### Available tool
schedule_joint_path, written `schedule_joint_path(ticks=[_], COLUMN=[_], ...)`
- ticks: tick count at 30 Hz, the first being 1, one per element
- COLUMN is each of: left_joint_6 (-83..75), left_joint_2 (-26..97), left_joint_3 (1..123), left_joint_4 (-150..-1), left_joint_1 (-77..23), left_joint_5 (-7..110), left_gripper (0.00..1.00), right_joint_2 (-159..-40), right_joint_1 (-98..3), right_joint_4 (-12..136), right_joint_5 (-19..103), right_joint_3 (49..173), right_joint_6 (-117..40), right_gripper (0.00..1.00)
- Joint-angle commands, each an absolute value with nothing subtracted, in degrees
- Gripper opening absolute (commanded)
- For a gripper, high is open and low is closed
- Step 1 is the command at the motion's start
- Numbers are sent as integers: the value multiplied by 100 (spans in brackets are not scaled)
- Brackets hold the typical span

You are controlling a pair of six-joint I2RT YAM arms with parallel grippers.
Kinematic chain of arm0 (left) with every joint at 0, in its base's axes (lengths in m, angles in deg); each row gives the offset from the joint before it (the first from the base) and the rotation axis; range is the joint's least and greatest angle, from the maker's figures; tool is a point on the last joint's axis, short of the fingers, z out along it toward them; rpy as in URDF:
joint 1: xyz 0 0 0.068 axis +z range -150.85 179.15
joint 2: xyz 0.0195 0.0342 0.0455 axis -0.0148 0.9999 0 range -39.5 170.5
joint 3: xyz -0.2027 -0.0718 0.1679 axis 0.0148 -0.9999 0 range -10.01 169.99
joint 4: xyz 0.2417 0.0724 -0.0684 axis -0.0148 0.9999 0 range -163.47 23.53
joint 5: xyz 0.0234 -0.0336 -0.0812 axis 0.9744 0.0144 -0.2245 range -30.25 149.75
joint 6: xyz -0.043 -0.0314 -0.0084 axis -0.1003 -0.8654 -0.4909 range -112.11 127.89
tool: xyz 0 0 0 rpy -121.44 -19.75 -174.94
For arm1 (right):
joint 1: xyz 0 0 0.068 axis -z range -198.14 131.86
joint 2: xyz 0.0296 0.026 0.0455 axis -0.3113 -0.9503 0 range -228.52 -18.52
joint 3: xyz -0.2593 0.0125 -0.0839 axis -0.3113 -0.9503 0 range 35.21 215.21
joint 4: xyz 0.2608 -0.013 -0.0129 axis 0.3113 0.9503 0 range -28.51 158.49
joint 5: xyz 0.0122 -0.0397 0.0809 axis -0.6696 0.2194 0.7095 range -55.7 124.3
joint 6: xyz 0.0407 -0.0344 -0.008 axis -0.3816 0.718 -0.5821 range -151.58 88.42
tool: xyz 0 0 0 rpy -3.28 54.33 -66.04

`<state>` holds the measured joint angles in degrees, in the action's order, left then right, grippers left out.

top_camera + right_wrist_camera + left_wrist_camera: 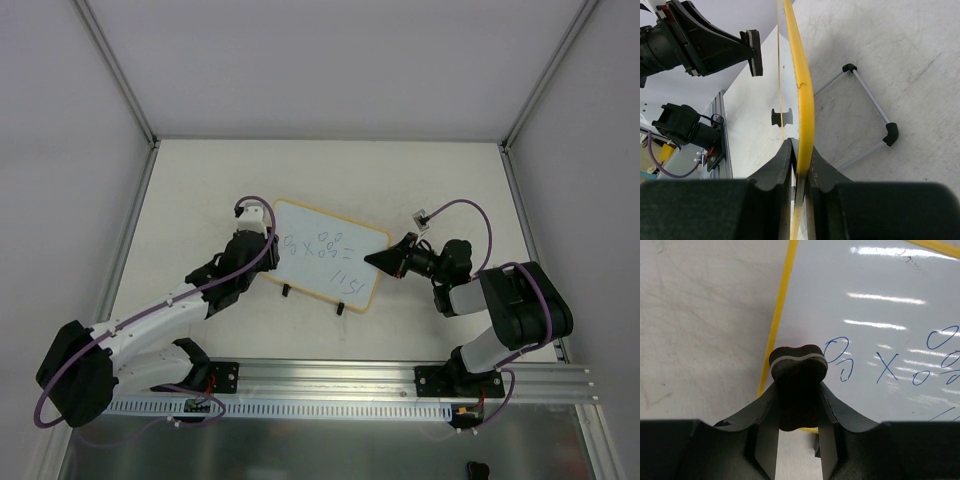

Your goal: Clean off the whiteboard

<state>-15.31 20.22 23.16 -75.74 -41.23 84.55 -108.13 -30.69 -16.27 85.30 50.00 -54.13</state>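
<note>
Whiteboard (330,262) stood pinched by right gripper (799,150), left gripper (797,390) clamping black eraser (798,365) beside blue "x" scrawl.

The whiteboard (330,262) stands with one edge between the right gripper's (799,150) jaws, and the eraser (798,365) (between the left gripper's (260,236) jaws) is at its opposite edge.

Far half of the table (300,170) is open, free pass behind the whiteboard (330,262). Right gripper (385,260) blocks its right edge, left gripper (268,240) with eraser (798,365) its left; wire stand (890,134) lies behind it.
</note>
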Motion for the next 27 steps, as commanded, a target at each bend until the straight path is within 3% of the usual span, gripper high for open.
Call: schedule_joint_path(ticks=[1,15,27], left_joint_6=[-1075,-1048,-1215], left_joint_2=[2088,3265,3292], left_joint_3=[2173,2295,2260], left_joint_4=[-8761,-9466,-9720], left_joint_1=[-4040,-3908,-3908], left_joint_5=[8665,8462,7927], left_gripper=[0,0,0], right_joint_2=[-10852,-10870,-10914], right_joint_1=[-3027,-3035,-3106], right_joint_4=[-2622,-2622,-2622], right_joint_5=[8501,8510,8606], right_joint_3=[5033,5042,5068], right_joint_6=[-4819,-4802,-4706], right_gripper=[0,0,0])
